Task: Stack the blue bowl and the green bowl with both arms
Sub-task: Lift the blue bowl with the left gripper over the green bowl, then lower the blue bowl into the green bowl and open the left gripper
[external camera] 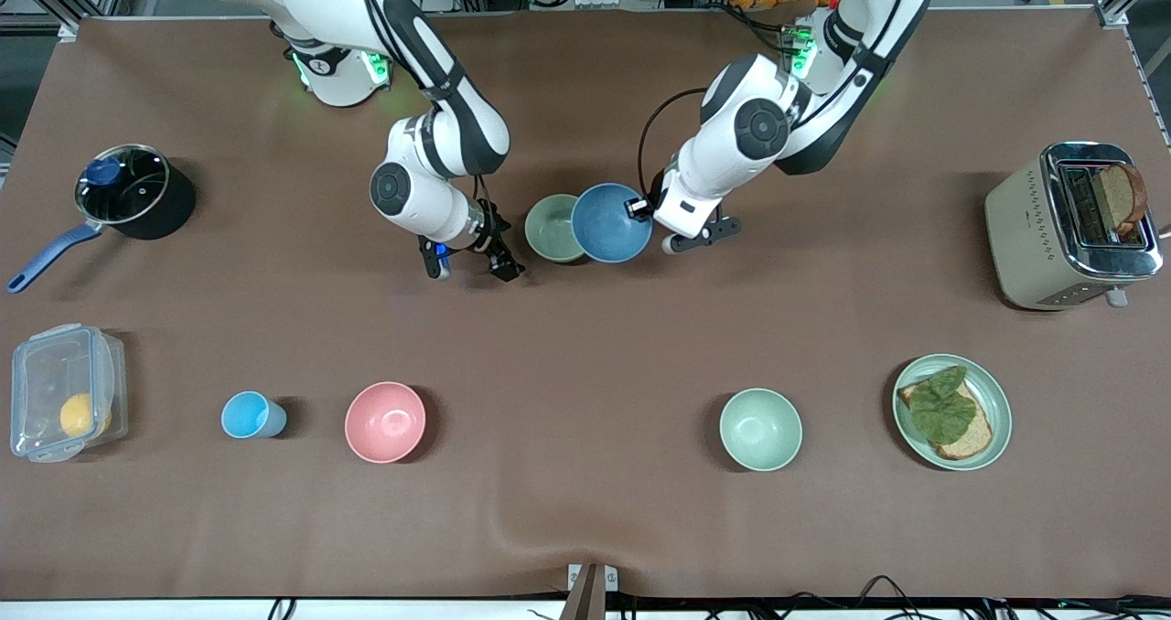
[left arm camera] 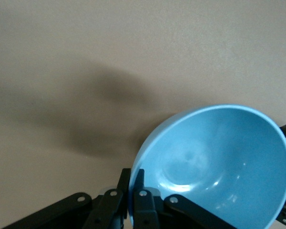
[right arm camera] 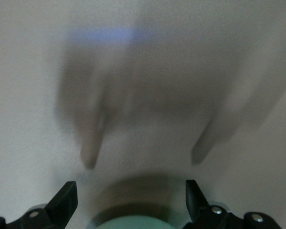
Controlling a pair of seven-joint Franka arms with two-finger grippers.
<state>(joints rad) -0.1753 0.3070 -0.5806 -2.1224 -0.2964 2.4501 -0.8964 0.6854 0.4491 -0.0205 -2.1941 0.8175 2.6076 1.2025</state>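
Note:
The blue bowl (external camera: 611, 223) is held tilted, and its edge overlaps the rim of the sage-green bowl (external camera: 552, 228), which stands on the table. My left gripper (external camera: 643, 207) is shut on the blue bowl's rim. In the left wrist view the fingers (left arm camera: 144, 190) pinch the rim of the blue bowl (left arm camera: 214, 162), one inside and one outside. My right gripper (external camera: 471, 268) is open and empty just beside the green bowl, toward the right arm's end. In the right wrist view the right gripper (right arm camera: 130, 200) is spread wide, with the green bowl (right arm camera: 133, 223) at the frame's edge.
Nearer the front camera stand a light-blue cup (external camera: 249, 415), a pink bowl (external camera: 385, 422), a mint-green bowl (external camera: 760, 429) and a green plate (external camera: 997, 400) with bread. A pot (external camera: 133, 192) and a plastic box (external camera: 64, 391) are at the right arm's end, a toaster (external camera: 1066, 227) at the left arm's end.

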